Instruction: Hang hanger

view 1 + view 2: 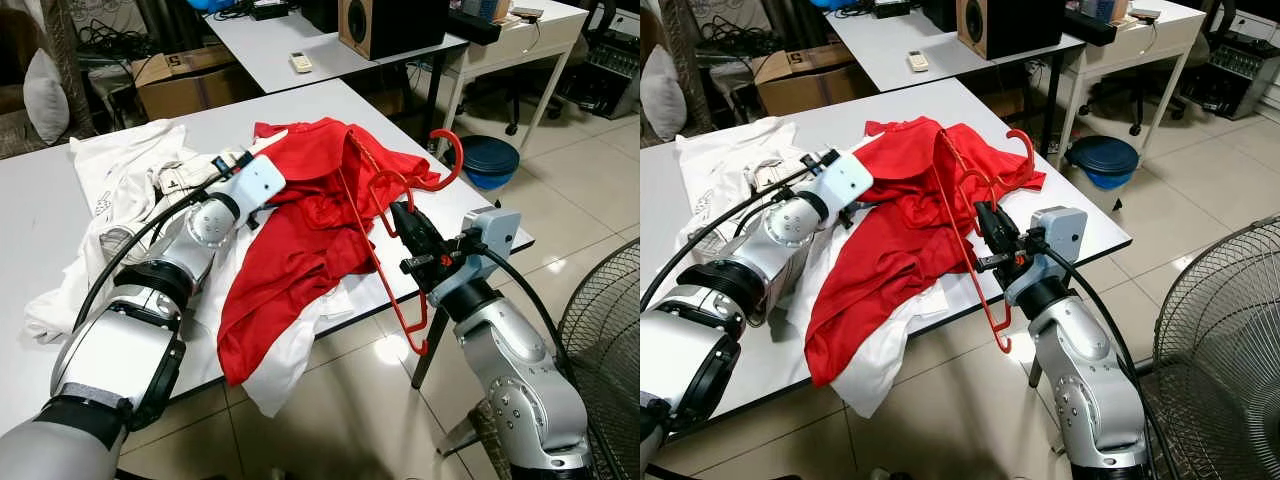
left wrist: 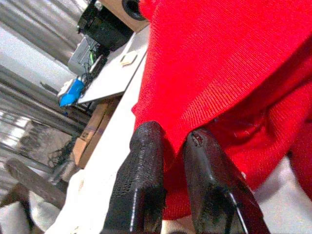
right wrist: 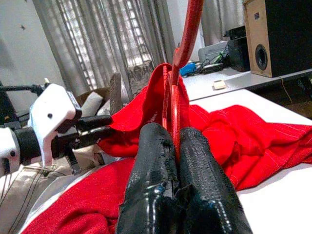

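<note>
A red plastic hanger stands tilted over the table's right edge. Its upper part is tucked into a red shirt and its hook points away to the right. My right gripper is shut on the hanger's thin bars at the middle. The shirt lies crumpled on the white table, with its lower part draped over the front edge. My left gripper reaches in from the left, with its fingers shut on a fold of the red shirt.
White and beige clothes are piled on the table's left. A blue bin stands on the floor beyond the right corner. A wire fan is at the far right. A second table carries a speaker; a cardboard box sits behind.
</note>
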Tool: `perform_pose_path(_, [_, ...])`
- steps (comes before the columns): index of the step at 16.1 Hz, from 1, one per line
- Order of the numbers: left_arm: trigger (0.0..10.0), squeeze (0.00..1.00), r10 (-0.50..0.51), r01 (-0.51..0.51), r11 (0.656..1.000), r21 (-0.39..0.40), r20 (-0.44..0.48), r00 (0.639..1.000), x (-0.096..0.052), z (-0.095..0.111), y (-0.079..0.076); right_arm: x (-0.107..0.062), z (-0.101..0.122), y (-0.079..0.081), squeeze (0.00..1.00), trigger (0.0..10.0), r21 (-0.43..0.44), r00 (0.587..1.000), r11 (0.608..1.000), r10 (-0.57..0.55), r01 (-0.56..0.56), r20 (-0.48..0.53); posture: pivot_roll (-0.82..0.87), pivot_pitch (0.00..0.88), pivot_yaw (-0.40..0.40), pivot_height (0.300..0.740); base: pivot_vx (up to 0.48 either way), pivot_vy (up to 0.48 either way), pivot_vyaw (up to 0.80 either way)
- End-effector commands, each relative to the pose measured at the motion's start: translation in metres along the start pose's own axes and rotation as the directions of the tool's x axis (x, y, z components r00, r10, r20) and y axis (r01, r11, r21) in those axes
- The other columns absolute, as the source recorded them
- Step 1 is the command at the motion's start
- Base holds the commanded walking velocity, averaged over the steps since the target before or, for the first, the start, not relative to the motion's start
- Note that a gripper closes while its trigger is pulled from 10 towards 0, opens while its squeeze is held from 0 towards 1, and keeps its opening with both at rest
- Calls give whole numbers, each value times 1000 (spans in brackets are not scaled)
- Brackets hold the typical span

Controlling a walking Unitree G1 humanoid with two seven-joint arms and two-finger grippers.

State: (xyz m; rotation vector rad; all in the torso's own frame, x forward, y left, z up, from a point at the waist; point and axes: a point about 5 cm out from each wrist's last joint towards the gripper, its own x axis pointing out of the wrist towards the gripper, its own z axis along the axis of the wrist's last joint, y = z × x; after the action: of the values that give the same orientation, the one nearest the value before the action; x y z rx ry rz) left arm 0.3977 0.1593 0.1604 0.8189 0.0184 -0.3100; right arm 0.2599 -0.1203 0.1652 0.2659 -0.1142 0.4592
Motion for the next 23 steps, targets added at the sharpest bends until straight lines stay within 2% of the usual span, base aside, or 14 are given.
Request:
perform_pose_path(1, [0,0,13,-13,999,-47,10,1000,0,1,7,0,7,4,0,10000,-8,999,1000,21,-20,35,-246,0,115,740,0,0,0])
perform_pose_path(3, [0,0,16,-15,997,-81,13,1000,-1,0,7,0,8,4,0,10000,-8,999,1000,25,-24,35,-246,0,115,740,0,0,0])
perform_pose_path(8, [0,0,-21,25,995,-97,37,999,-1,1,6,1,7,4,0,10000,-8,999,1000,25,-25,29,-247,0,115,740,0,0,0])
perform_pose_path(10, [0,0,-94,108,981,-163,93,991,-1,9,6,4,4,1,0,10000,-20,1000,1000,0,0,1,-250,0,118,740,0,0,0])
perform_pose_path(12, [0,0,-161,212,935,-286,191,968,-2,20,14,13,0,-6,0,10000,-41,998,998,-51,50,-29,-247,0,116,740,0,0,0])
perform_pose_path(13, [0,0,-179,244,920,-308,225,958,-3,23,17,15,0,-7,0,10000,-43,998,997,-59,57,-30,-245,0,115,740,0,0,0])
perform_pose_path(14, [0,0,-210,300,895,-330,281,937,-6,29,22,20,1,-10,0,10000,-44,997,996,-77,76,-31,-240,0,110,740,0,0,0])
perform_pose_path(15, [0,0,-270,389,860,-330,352,896,-12,39,28,28,2,-14,0,10000,-33,995,996,-86,84,-44,-229,0,98,740,0,0,0])
perform_pose_path(17, [0,0,-313,463,821,-336,413,855,-18,48,32,34,1,-17,0,10000,-27,995,997,-77,76,-66,-222,0,92,740,0,0,0])
perform_pose_path(18, [0,0,-351,547,765,-341,490,798,-26,62,37,43,1,-17,0,10000,-5,996,999,-42,42,-80,-212,0,83,740,0,0,0])
perform_pose_path(19, [0,0,-380,644,694,-323,595,708,-35,85,45,57,5,-18,0,10000,51,996,999,2,2,-85,-212,0,83,740,0,0,0])
perform_pose_path(21, [0,0,-370,693,640,-331,657,657,-40,105,54,70,15,-18,0,10000,91,998,995,41,-37,-49,-204,0,77,740,0,0,0])
perform_pose_path(23, [0,0,-343,718,604,-345,701,626,-44,120,62,78,25,-16,0,10000,149,997,986,73,-71,-5,-203,0,77,740,0,0,0])
